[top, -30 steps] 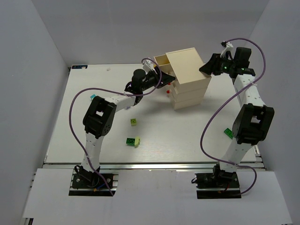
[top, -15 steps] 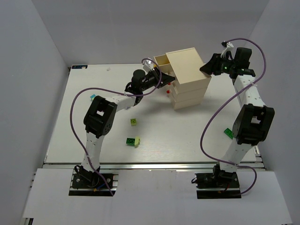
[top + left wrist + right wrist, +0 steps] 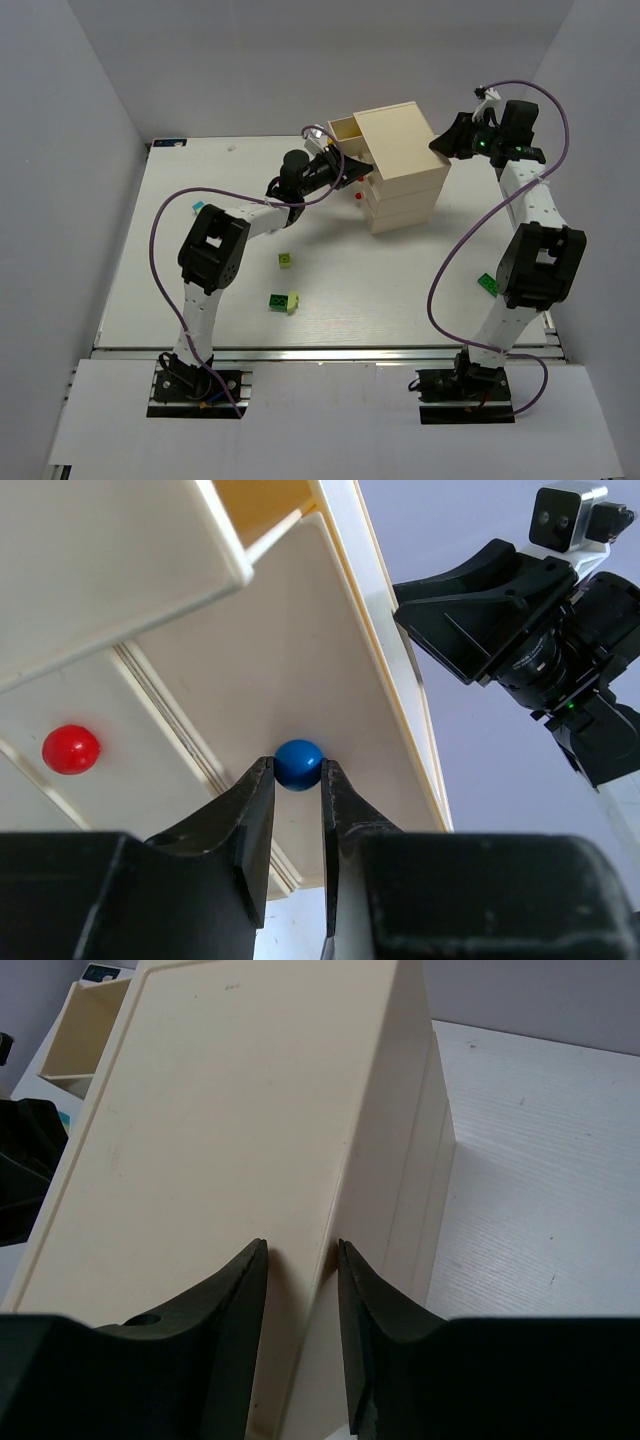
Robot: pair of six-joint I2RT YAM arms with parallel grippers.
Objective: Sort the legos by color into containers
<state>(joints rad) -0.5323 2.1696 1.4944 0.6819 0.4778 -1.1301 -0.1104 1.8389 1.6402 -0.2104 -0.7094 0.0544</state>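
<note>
Though ajar, top drawer (image 3: 345, 128); contents unclear

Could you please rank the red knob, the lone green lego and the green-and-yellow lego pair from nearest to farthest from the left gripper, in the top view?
From the left gripper, whose fingers pinch the blue knob:
1. The red knob, close by on the chest front.
2. The lone green lego, mid-table, toward the left arm.
3. The lego pair, nearer the table's front edge.
</note>
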